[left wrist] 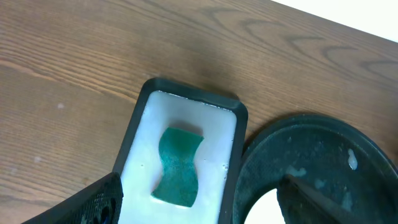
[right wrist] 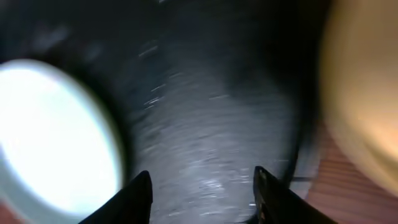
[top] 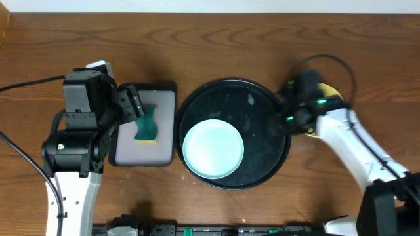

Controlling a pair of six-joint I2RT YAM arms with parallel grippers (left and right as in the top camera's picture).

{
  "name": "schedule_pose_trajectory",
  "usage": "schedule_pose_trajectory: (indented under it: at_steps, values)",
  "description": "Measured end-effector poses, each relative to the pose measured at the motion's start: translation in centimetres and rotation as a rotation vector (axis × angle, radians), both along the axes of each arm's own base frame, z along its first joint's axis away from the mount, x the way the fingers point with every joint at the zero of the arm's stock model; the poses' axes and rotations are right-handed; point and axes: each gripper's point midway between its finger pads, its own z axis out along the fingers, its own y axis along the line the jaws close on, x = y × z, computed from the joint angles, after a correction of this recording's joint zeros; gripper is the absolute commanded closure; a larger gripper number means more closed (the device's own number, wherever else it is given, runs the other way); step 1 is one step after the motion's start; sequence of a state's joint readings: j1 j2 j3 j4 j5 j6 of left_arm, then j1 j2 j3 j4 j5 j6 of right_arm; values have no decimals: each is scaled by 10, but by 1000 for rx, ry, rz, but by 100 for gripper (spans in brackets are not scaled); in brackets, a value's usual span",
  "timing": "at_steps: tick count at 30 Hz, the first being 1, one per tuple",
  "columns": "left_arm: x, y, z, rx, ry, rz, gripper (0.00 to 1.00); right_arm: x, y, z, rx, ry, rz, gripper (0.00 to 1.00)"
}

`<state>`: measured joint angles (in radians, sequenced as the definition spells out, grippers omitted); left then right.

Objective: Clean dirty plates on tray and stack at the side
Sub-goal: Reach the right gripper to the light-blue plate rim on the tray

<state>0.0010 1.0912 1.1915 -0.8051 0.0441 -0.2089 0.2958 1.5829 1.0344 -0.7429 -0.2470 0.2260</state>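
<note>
The mint plate sits in the left half of the tray, and a yellow plate lies just outside its right rim. The left end effector hangs wide open over the sponge. I think it should drop straight down and pinch the sponge's thin middle. The right end effector is open and empty above the tray.

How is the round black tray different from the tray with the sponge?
The round tray is big and black inside; the rectangular tray is smaller and pale grey inside. The round tray holds a mint plate; the rectangular tray holds a green sponge. Both have black rims.
</note>
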Motion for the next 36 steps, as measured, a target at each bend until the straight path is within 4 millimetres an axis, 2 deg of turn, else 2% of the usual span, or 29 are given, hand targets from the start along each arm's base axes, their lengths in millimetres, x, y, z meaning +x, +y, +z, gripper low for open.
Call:
schedule_pose_trajectory:
  at_steps: [4,6,11,15,18,23,30,36]
  values:
    - [0,0,0,0,0,0,20,-24,44,0,-1,0,152,42]
    - [0,0,0,0,0,0,20,-35,60,-1,-15,-7,215,40]
    - [0,0,0,0,0,0,20,-52,81,-4,-74,-33,312,40]
    - [0,0,0,0,0,0,20,-56,91,-16,-113,-41,355,44]
    - [0,0,0,0,0,0,20,-54,93,-30,-152,-38,365,45]
    - [0,0,0,0,0,0,20,-47,84,-49,-237,-38,344,46]
    - [0,0,0,0,0,0,20,-37,84,-50,-253,-75,307,73]
    - [0,0,0,0,0,0,20,-34,84,-49,-253,-83,291,76]
